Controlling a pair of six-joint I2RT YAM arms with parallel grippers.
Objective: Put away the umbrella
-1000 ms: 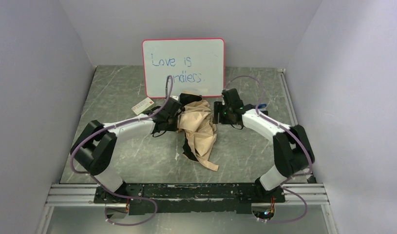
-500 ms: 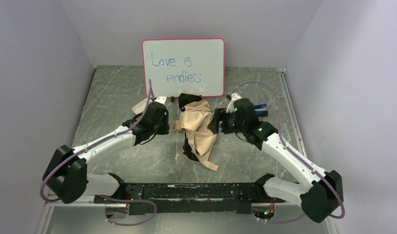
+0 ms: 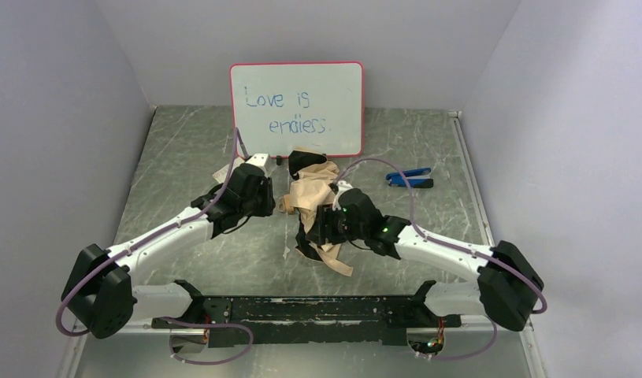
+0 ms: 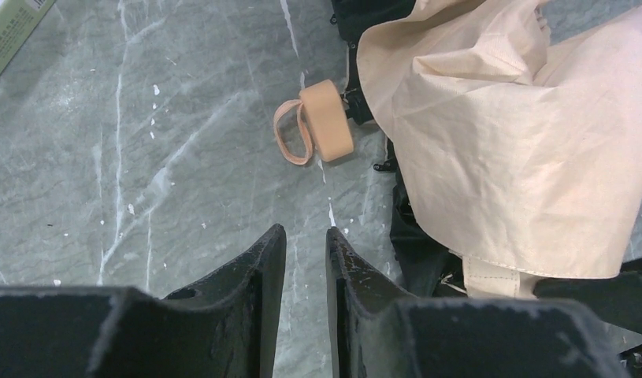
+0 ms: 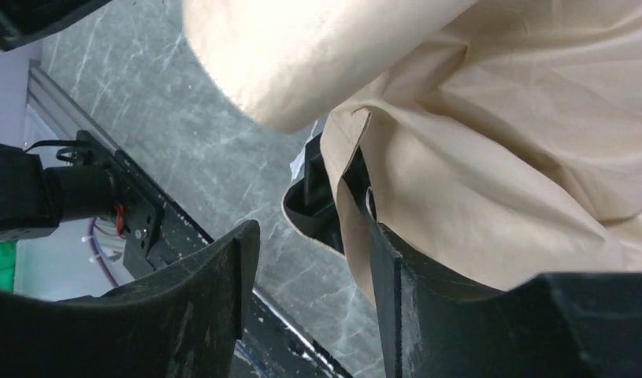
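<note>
The umbrella [image 3: 319, 203] lies crumpled in the middle of the table, tan fabric over black lining. Its pale tan-orange handle [image 4: 327, 120] with a loop strap rests on the table at its left side. My left gripper [image 3: 264, 201] hangs just left of the umbrella; in the left wrist view [image 4: 306, 232] its jaws stand a narrow slit apart with only table between them. My right gripper [image 3: 321, 227] is low over the umbrella's near part. It is open in the right wrist view [image 5: 313, 228], with its right finger [image 5: 384, 276] against the tan fabric [image 5: 491, 157].
A whiteboard [image 3: 296, 109] stands at the back. A blue-black clip tool [image 3: 408, 177] lies at the right. A white-red box [image 3: 225, 171] lies left, partly behind my left arm. A black rail [image 3: 302, 309] runs along the near edge.
My right arm swung from the umbrella's right side down and left to its near part. My left gripper drew back from the umbrella to the left, then barely moved.
</note>
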